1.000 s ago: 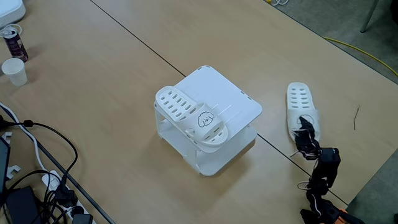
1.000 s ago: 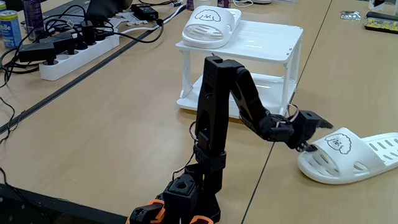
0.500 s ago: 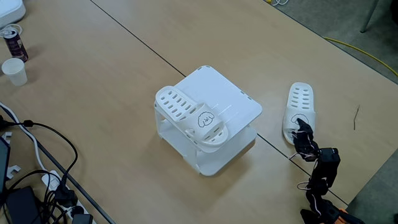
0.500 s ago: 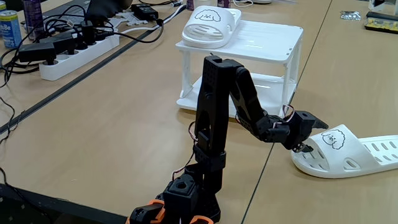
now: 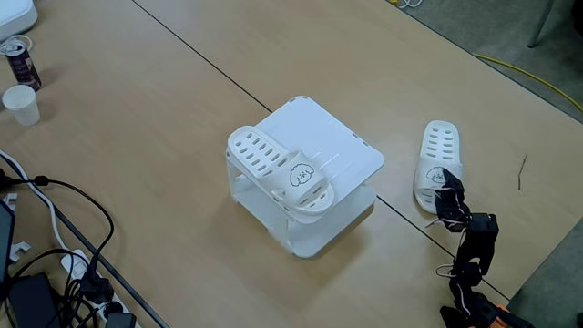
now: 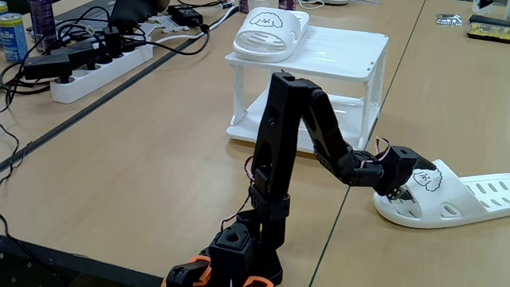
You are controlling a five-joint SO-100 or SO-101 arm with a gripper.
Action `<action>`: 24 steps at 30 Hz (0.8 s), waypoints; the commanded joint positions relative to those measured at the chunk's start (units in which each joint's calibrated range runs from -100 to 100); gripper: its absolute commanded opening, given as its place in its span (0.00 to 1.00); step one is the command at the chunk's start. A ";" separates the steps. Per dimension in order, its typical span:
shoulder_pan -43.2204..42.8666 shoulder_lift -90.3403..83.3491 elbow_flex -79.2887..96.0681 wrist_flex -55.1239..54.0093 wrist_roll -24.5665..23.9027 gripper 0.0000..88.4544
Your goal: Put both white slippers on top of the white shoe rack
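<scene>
One white slipper (image 5: 278,173) lies on the left part of the white shoe rack's (image 5: 342,146) flat top, seen in both fixed views as slipper (image 6: 271,32) and rack (image 6: 339,52). The other white slipper (image 5: 439,159) lies flat on the table to the right of the rack, its cartoon-face strap (image 6: 430,179) facing the arm. My gripper (image 5: 448,193) is at that strap's toe end, low over the table. The gripper (image 6: 405,179) looks open, with one jaw above the strap edge and one at the toe opening. The slipper still rests on the table.
A table seam (image 5: 401,214) runs between rack and slipper. A power strip (image 6: 100,64) with tangled cables lies at the left, and a can (image 5: 20,62) and paper cup (image 5: 22,104) stand at the far left. The arm's base (image 6: 239,255) stands at the near table edge.
The slipper on the table turned and slid slightly one second ago, then held still. My gripper has barely moved and is still at the strap's toe end.
</scene>
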 commanded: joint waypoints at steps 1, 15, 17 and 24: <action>0.36 -0.26 -3.95 -1.28 0.42 0.31; -0.30 -1.02 -3.86 -1.28 0.42 0.01; -0.30 -1.77 -5.03 -1.62 0.42 0.01; -0.95 -5.81 -17.66 0.45 0.42 0.01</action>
